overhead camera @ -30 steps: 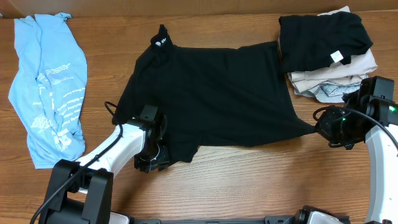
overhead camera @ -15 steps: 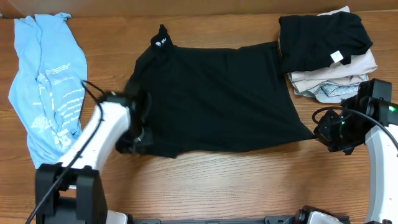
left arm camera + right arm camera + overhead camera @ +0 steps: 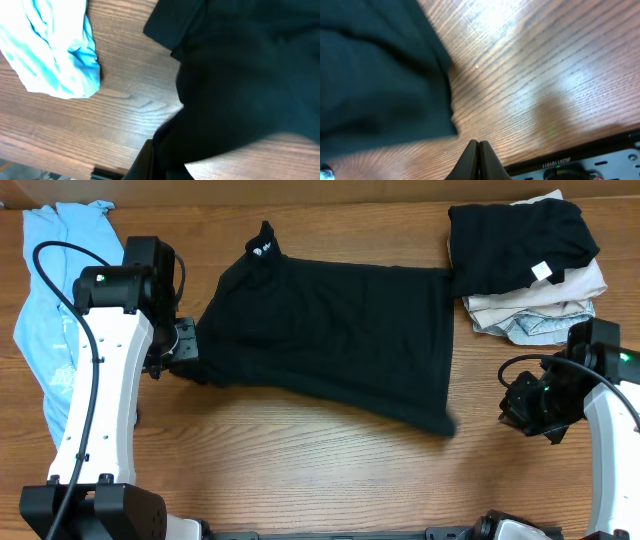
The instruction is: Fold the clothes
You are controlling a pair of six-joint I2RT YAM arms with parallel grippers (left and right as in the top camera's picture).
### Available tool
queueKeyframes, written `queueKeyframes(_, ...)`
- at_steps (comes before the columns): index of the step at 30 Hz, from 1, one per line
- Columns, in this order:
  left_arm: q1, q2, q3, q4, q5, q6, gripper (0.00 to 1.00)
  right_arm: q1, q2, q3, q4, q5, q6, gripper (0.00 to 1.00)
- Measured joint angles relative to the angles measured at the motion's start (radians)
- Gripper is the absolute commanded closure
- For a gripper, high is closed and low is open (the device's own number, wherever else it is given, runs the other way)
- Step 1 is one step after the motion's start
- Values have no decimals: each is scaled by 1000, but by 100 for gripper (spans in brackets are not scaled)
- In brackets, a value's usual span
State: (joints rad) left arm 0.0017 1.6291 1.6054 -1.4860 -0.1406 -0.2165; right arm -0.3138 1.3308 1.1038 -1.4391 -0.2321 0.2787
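Observation:
The large black T-shirt point(image 3: 330, 330) lies spread across the table's middle, its collar with a white logo point(image 3: 260, 248) toward the far side. My left gripper point(image 3: 186, 352) is shut on the shirt's left edge and holds it well off the wood. In the left wrist view black cloth point(image 3: 240, 75) runs into the gripper point(image 3: 162, 162) and hides the fingertips. The light blue tee point(image 3: 45, 330) lies crumpled at the far left. My right gripper point(image 3: 522, 408) is shut on nothing, right of the shirt's near right corner point(image 3: 447, 423); its fingers point(image 3: 479, 147) press together over bare wood.
A stack of folded clothes point(image 3: 525, 270), black on top of beige and pale pieces, sits at the far right corner. The blue tee point(image 3: 55, 50) lies close to the left arm point(image 3: 110, 330). Bare wood runs along the table's near side point(image 3: 330, 470).
My left gripper shut on the shirt's near left edge and swung it left and toward the far side. The shirt's right corner slid left, away from the right gripper.

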Motion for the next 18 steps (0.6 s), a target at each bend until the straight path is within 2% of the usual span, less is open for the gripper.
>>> queueKeyframes(4, 0, 0, -1, 14, -4, 17, 96, 0, 0, -18, 11, -5, 16, 96)
queueKeyframes(9, 0, 1, -44, 123, 31, 19, 96, 7, 0, -19, 58, -42, 21, 95)
queueKeyframes(12, 0, 3, -73, 173, 56, 23, 96, 75, 0, -24, 101, -54, 32, 87)
queueKeyframes(15, 0, 13, -83, 202, 74, 29, 96, 210, 0, -62, 163, -63, 72, 69)
queueKeyframes(18, 0, 15, -85, 225, 81, 33, 96, 372, 0, -150, 248, -69, 164, 61)
